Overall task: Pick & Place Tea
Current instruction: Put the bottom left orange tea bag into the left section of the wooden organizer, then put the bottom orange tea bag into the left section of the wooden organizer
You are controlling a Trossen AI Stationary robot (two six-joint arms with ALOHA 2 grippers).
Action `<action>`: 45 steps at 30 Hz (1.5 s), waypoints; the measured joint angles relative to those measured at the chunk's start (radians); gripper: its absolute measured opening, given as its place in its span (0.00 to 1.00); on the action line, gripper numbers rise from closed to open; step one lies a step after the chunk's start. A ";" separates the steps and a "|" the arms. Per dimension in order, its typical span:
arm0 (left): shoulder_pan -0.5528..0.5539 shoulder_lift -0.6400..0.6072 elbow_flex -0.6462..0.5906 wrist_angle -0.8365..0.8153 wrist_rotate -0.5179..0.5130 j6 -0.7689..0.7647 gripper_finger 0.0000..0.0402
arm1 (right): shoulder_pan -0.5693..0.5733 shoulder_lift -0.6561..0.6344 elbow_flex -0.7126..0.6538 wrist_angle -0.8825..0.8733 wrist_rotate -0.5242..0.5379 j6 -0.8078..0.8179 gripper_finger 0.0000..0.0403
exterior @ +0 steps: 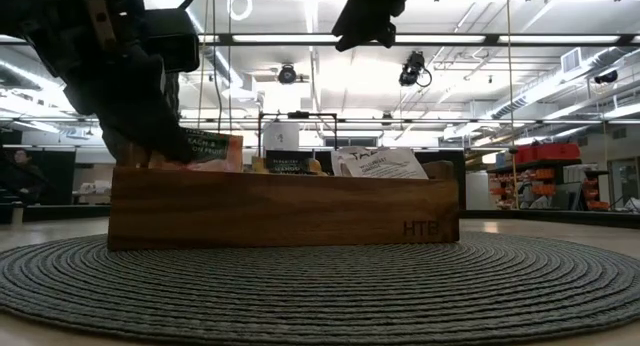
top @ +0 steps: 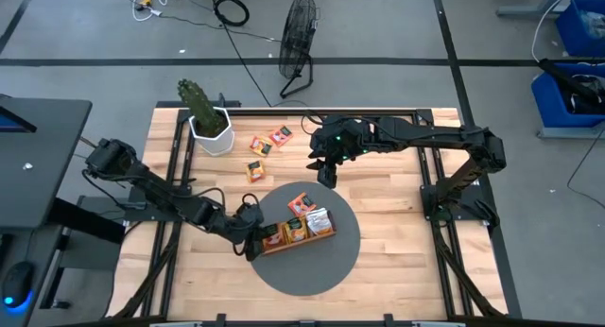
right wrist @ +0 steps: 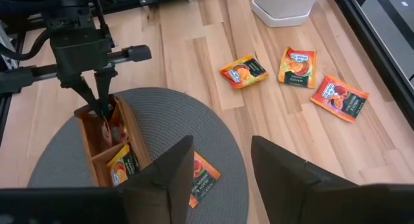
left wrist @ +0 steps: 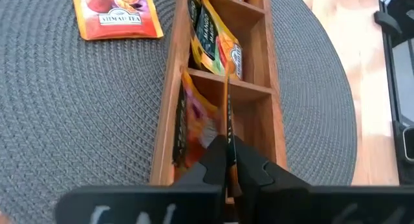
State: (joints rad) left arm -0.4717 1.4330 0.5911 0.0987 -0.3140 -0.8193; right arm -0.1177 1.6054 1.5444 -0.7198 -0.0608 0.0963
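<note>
One tea sachet (left wrist: 226,114) stands edge-up, pinched in the shut left claw (left wrist: 228,160) just inside the wooden tray's (left wrist: 167,120) end compartment directly below it; I'd lower it straight before releasing, while the right claw (right wrist: 222,160) hovers open, empty

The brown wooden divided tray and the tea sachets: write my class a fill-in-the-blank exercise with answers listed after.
1. The brown wooden divided tray rests on a round grey woven ____.
2. The left gripper pinches an orange tea sachet over the tray's ____ compartment.
3. The number of tea sachets lying on bare wood near the white plant pot is ____.
4. The right gripper, holding nothing, has its fingers ____.

Missing words: mat; end; three; open
</note>
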 joint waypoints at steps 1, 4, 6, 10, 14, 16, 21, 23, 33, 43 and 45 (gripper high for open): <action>0.000 0.000 0.000 -0.001 0.005 0.001 0.07 | 0.000 0.000 0.000 0.000 0.000 0.000 0.40; 0.000 0.000 0.001 0.001 0.020 -0.005 0.16 | -0.001 0.000 0.000 0.000 0.000 0.000 0.40; 0.000 -0.001 0.002 0.007 0.021 -0.007 0.22 | -0.001 0.000 0.000 0.000 0.000 0.000 0.40; 0.000 -0.022 0.001 0.004 0.033 -0.012 0.32 | -0.001 0.000 0.000 0.000 0.000 0.000 0.40; 0.004 -0.050 0.001 0.001 0.034 -0.035 0.37 | -0.001 0.000 0.000 0.000 0.000 -0.001 0.40; 0.004 -0.070 0.001 0.002 0.030 -0.039 0.38 | -0.001 0.000 0.000 0.001 0.000 -0.002 0.40; 0.018 -0.140 0.001 -0.011 0.029 -0.047 0.38 | -0.004 0.000 0.000 0.001 0.000 -0.004 0.40; 0.037 -0.181 0.000 -0.010 0.026 -0.049 0.38 | -0.006 0.000 0.000 0.001 0.000 -0.002 0.40; 0.207 -0.414 0.000 -0.136 0.025 -0.022 0.38 | -0.042 0.008 0.000 0.005 -0.006 0.035 0.40; 0.369 -0.532 0.000 -0.443 0.020 0.026 0.38 | -0.060 0.031 -0.058 0.141 -0.002 0.159 0.40; 0.382 -0.548 0.000 -0.466 0.021 0.045 0.38 | -0.060 0.031 -0.069 0.178 0.000 0.161 0.40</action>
State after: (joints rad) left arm -0.0901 0.8849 0.5907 -0.3671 -0.2927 -0.7744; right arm -0.1776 1.6363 1.4755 -0.5418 -0.0612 0.2578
